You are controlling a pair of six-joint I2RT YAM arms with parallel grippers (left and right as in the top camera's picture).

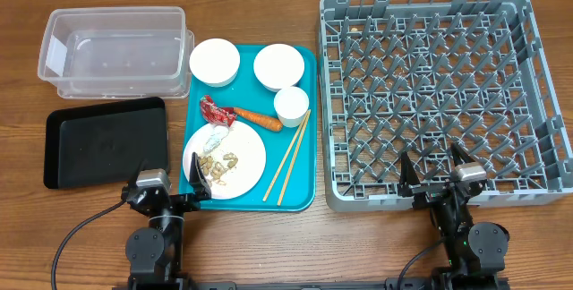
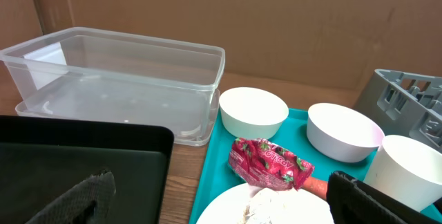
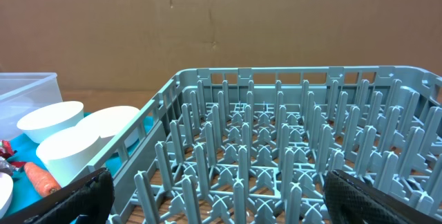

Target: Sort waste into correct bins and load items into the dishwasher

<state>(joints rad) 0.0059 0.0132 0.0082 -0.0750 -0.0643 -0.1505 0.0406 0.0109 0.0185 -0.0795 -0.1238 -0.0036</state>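
A red-and-silver foil wrapper and an orange carrot lie on the teal tray. A round white plate holds beige food scraps with white crumbs. Two white bowls, a small white cup and wooden chopsticks are on the same tray. The clear tub and black tray stand at the left. The grey dish rack is at the right. My left gripper is open at the plate's near edge. My right gripper is open over the rack's near rim.
A brown cardboard wall backs the wooden table in both wrist views. The wrapper shows close in the left wrist view, with the bowls and tub behind it.
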